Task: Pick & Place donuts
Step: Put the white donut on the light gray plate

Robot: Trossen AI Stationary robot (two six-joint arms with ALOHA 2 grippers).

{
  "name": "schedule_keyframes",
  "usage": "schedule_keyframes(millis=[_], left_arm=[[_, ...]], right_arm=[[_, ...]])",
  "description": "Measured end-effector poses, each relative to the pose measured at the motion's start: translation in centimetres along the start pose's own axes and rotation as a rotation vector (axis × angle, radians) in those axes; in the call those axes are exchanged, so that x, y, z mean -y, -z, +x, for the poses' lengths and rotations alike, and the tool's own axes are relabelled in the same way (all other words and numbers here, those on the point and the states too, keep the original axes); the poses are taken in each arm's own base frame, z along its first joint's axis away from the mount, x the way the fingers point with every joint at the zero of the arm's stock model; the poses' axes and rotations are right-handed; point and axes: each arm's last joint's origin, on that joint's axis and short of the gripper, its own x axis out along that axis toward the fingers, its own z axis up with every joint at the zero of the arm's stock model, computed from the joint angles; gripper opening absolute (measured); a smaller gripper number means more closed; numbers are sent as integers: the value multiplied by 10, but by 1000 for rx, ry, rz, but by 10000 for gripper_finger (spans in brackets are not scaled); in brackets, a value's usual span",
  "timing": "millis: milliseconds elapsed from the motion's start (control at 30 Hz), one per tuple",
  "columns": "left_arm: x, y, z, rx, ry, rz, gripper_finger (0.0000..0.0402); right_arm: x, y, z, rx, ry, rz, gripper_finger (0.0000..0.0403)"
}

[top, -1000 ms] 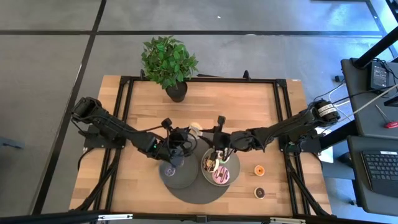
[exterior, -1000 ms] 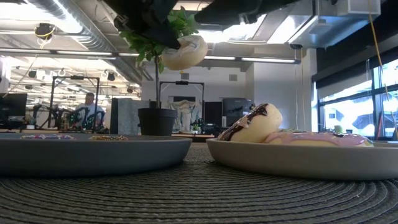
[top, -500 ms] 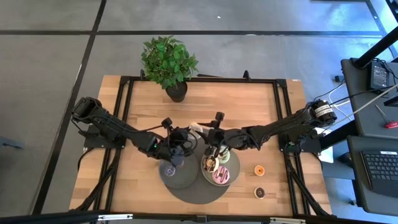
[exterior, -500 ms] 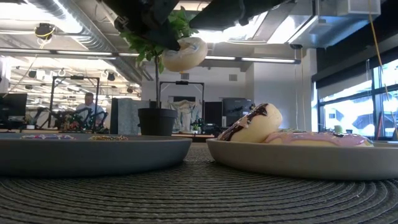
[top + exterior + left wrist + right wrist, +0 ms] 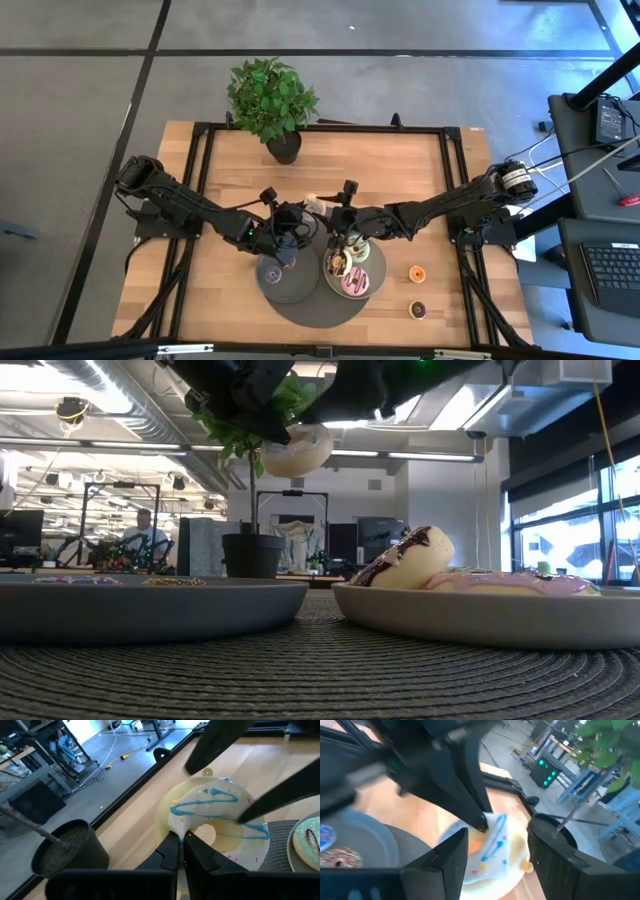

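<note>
1. Left hand is clamped on the edge of the cream donut and holds it in the air, clear of the desk.
2. Right hand has come in from the side over the last second. It was already close to the donut; now its fingers are spread, one on each side of the ring, and I cannot tell whether they touch it.
3. Left hand has hardly moved in that time, and the low view shows the donut at the same height.
4. I judge this to be a hand-over: the left hand offers the donut and the right hand is about to take it.
5. Below and just in front of the right hand is a plate with a chocolate donut and a pink donut, which is probably where the cream one goes.
6. Below the left hand, the other plate holds a purple mini.
7. Orange mini and dark brown mini lie on the desk beyond the right hand's plate, not yet picked.
</note>
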Motion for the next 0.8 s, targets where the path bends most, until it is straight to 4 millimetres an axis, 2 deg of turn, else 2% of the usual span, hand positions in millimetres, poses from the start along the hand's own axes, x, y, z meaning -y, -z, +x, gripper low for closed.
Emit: schedule_keyframes(millis=[233,600,800], left_arm=[[0,0,0,1,-1,-1,8],[0,0,0,3,-6,1,8],[0,0,0,3,-7,2,8]], right_arm=[[3,5,5,-33,65,22,191],[1,6,5,-31,22,18,72],[1,6,5,-28,5,23,36]])
